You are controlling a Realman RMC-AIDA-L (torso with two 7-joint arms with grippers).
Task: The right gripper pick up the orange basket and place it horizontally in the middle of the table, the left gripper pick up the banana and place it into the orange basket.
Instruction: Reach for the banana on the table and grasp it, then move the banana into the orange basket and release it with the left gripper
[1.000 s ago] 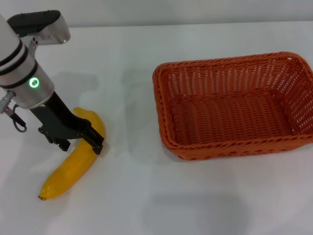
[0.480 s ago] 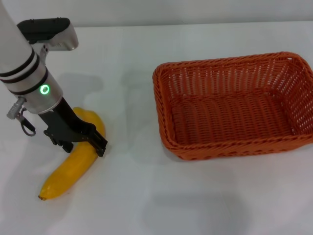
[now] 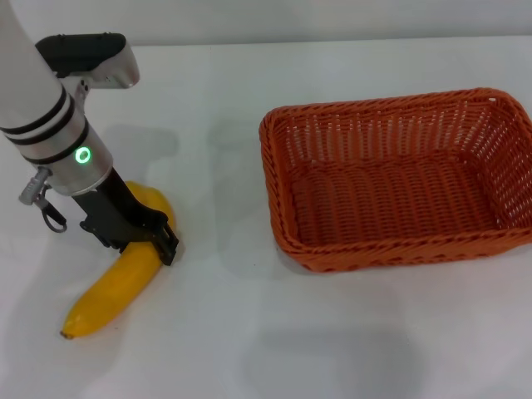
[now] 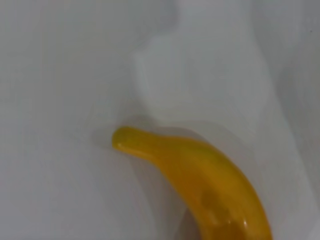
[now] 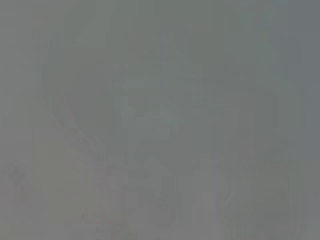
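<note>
The yellow banana (image 3: 116, 291) lies on the white table (image 3: 249, 341) at the left, its dark tip toward the front edge. My left gripper (image 3: 137, 241), black fingers under a grey body with a green light, is closing across the banana's middle. The left wrist view shows one end of the banana (image 4: 210, 180) close up over the tabletop. The orange basket (image 3: 391, 249) stands lengthwise across the table at the right, empty, a hand's width from the banana. The right gripper is out of view; the right wrist view is a plain grey blur.
The left arm's grey camera housing (image 3: 87, 58) sticks out above the banana. Bare tabletop lies between banana and basket and along the front. The basket's right end reaches the picture's right edge.
The left arm has tilted more upright and shifted slightly right. The banana's front tip has slid a little to the left. The basket has not moved.
</note>
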